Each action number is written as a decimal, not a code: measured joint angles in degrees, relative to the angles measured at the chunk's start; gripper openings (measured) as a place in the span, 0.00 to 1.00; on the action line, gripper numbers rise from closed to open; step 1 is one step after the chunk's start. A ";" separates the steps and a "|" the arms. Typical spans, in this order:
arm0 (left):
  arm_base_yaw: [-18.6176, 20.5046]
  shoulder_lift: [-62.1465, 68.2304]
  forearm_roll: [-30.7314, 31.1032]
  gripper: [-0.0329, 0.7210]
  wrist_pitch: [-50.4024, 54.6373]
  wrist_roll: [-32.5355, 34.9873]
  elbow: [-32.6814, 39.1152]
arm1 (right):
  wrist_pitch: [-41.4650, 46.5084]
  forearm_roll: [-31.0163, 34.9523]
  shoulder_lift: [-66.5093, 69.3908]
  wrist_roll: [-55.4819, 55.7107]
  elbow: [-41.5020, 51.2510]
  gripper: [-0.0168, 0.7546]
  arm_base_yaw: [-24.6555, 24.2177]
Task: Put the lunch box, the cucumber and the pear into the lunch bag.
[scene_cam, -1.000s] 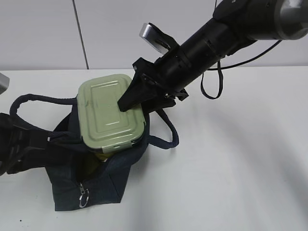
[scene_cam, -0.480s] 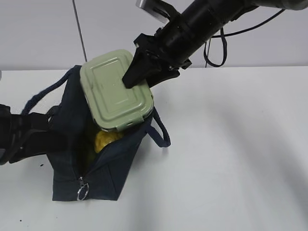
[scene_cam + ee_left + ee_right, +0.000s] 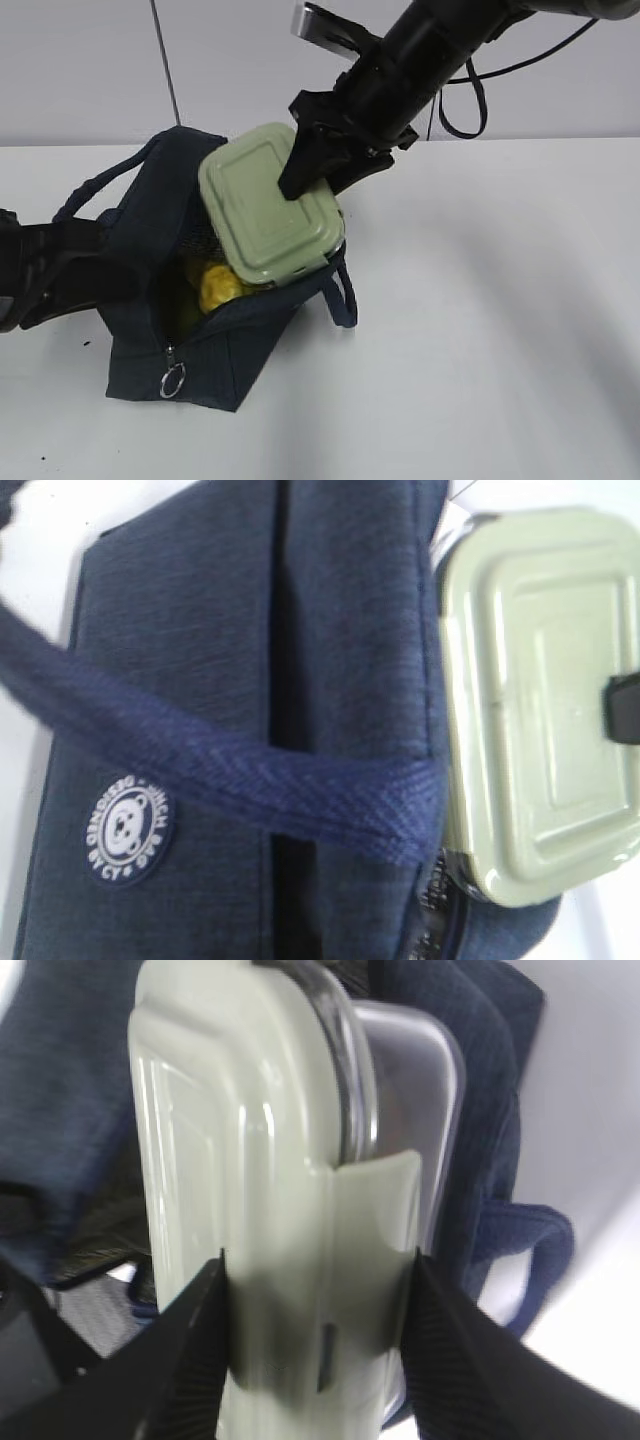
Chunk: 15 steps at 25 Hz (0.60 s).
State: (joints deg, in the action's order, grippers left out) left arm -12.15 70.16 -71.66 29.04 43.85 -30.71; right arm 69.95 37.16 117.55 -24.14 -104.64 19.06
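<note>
1. Two end effectors work over a white tabletop [image 3: 480, 330]. Nearest the camera, a metal ring pull [image 3: 172, 380] hangs at the front end of the lunch bag [image 3: 190, 350], a dark navy bag whose mouth gapes open.
2. To the left of the bag, the left end effector [image 3: 95, 275] shows only as a dark blur against the bag's side; whether it grips the fabric cannot be told. Its wrist camera looks at the bag's flank, where a handle strap [image 3: 250, 780] crosses above a round bear badge [image 3: 127, 827].
3. Just below the right end effector, the yellow pear [image 3: 222, 287] lies inside the open bag.
4. The right end effector [image 3: 300, 180] is closed on one end of the lunch box [image 3: 270, 215], its two dark fingers [image 3: 185, 1360] pressing either side of the pale green lid latch. The box is tilted, its lower end in the bag's mouth above the pear.
5. Farthest back, the right arm [image 3: 420, 50] slopes up toward the pale wall [image 3: 80, 70].
</note>
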 joint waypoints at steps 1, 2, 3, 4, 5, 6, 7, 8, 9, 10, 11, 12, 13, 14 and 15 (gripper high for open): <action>0.00 0.00 -0.14 0.02 0.00 0.00 0.00 | 0.00 -1.52 0.00 0.91 0.00 0.51 0.00; 0.00 0.00 -0.29 0.02 0.00 0.00 0.00 | 0.00 -2.83 0.00 1.35 0.00 0.51 0.00; 0.00 0.00 -0.36 0.02 0.00 0.00 0.00 | 0.02 -3.37 0.00 1.90 0.00 0.51 0.00; 0.00 0.00 -0.36 0.02 0.00 0.00 0.00 | 0.02 -3.49 0.00 2.40 0.00 0.51 0.00; 0.00 0.00 -0.40 0.02 -0.05 0.00 0.00 | 0.02 -3.49 0.00 3.02 0.00 0.51 0.00; 0.00 0.00 -0.48 0.02 -0.17 0.00 0.00 | 0.02 -3.49 0.00 4.00 0.00 0.51 0.00; 0.00 0.00 -0.76 0.02 -0.23 0.00 0.00 | 0.02 -3.49 0.00 4.86 -0.08 0.51 0.00; 0.00 0.00 -1.04 0.02 -0.22 0.00 0.00 | 0.02 -3.49 0.00 5.44 -0.08 0.51 0.00; 0.00 0.00 -1.18 0.02 -0.22 0.00 0.00 | 0.02 -3.49 0.12 5.89 -0.08 0.51 0.30; 0.00 0.00 -1.22 0.02 -0.22 0.00 0.00 | 0.02 -3.37 0.37 6.30 -0.23 0.51 0.49; 0.00 0.00 -1.27 0.02 -0.11 0.00 0.00 | 0.02 -3.03 0.64 6.54 -0.25 0.51 0.77; 0.00 0.00 -1.24 0.02 0.06 0.00 0.00 | 0.02 -2.26 1.31 6.67 -0.35 0.51 1.22; 0.00 0.00 -1.24 0.02 0.32 0.00 0.00 | 0.02 -1.19 2.07 6.67 -0.48 0.51 1.54; 0.00 0.00 -1.24 0.02 0.42 0.00 0.00 | 0.02 0.33 2.70 6.67 -0.48 0.51 2.05; 0.00 0.00 -1.24 0.02 0.59 0.00 0.00 | 0.02 1.71 3.43 6.67 -0.48 0.51 2.58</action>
State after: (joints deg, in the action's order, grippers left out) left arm -12.15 70.16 -72.90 29.63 43.85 -30.71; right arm 69.98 38.87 120.97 -17.47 -105.13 21.64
